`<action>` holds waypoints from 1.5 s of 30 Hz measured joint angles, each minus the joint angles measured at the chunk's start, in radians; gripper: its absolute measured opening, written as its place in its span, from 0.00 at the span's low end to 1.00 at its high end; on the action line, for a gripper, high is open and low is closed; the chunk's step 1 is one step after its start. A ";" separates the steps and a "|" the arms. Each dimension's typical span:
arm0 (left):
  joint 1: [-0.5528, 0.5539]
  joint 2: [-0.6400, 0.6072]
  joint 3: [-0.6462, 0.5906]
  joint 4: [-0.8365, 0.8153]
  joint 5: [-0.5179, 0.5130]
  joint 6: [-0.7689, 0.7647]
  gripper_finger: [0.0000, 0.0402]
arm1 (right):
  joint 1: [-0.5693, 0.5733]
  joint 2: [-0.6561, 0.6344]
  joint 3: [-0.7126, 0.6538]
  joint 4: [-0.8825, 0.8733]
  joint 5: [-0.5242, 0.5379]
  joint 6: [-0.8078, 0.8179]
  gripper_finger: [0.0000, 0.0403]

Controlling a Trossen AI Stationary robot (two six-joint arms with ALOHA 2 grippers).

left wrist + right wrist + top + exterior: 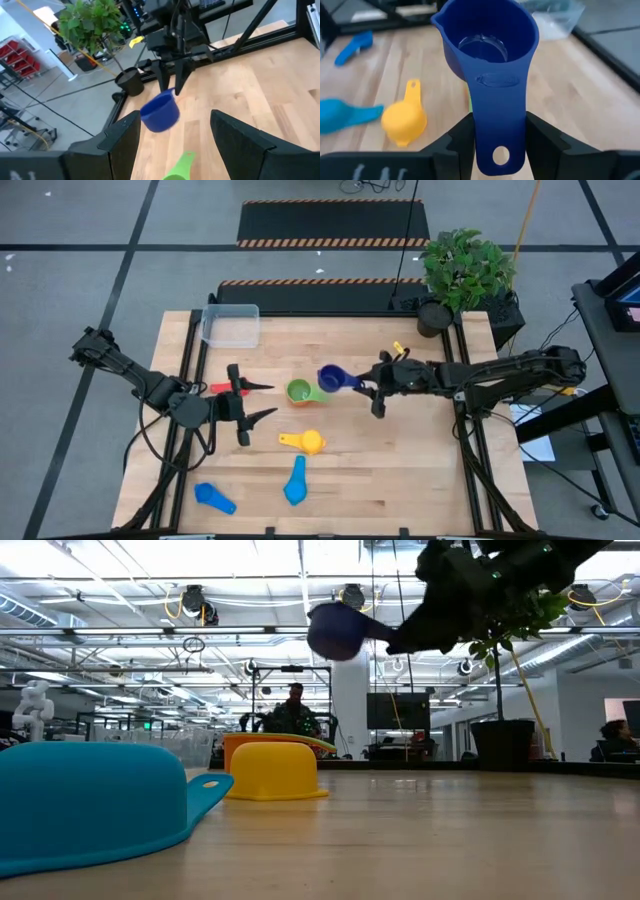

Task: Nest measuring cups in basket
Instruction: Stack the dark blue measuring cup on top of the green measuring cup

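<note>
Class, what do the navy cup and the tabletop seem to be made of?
Navy cup: probably plastic, smooth and slightly glossy, with a moulded oval stamp and a hanging hole in its handle. Tabletop: looks like pale wood, with plank seams and grain lines showing.

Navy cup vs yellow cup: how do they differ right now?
The navy cup is in the air, its handle clamped in the right tool; the yellow cup lies on the table, untouched. The navy cup's bowl faces up and open in the right wrist view; the yellow cup sits mouth down. Navy is near the table's middle, yellow nearer the front edge. Both are small plastic scoops with short handles, and neither is in the basket.
</note>
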 joint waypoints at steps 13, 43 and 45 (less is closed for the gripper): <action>0.000 0.000 0.000 0.002 -0.049 0.045 0.61 | -0.002 0.066 0.002 0.283 0.115 -0.013 0.32; 0.000 0.000 0.000 -0.014 -0.049 0.047 0.61 | 0.016 0.618 0.393 0.084 0.080 -0.015 0.32; 0.000 0.000 0.000 -0.014 -0.048 0.047 0.61 | 0.016 0.618 0.394 0.074 0.077 -0.020 0.32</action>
